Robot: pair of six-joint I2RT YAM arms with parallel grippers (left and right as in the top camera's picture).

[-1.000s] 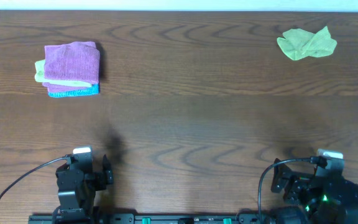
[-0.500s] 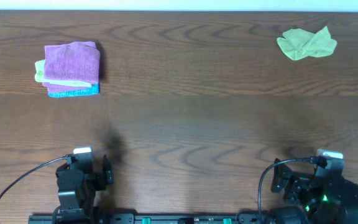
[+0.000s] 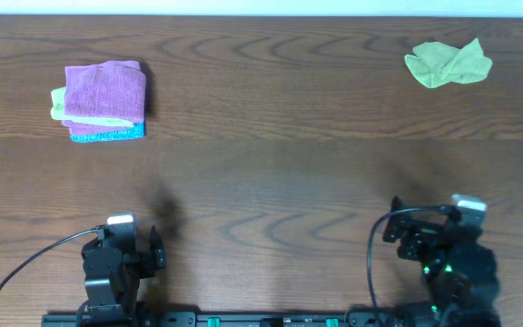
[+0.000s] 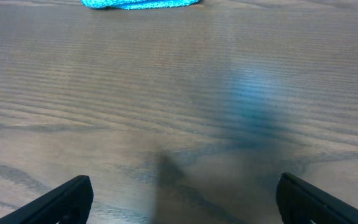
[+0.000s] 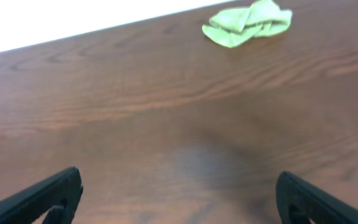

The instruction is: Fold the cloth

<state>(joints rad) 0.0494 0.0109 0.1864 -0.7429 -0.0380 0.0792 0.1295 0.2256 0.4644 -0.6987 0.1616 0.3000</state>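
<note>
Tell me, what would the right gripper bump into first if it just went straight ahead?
Probably only bare table; nothing lies directly ahead of the right gripper. The green cloth sits a little right of that line, though depth is unclear.

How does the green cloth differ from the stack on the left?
The green cloth is crumpled and unfolded; the stack is neatly folded. The green cloth is one piece in one colour; the stack has layers, purple on top, pale green between, blue at the bottom. The green cloth lies far right, the stack far left. Both rest on the far half of the table.
</note>
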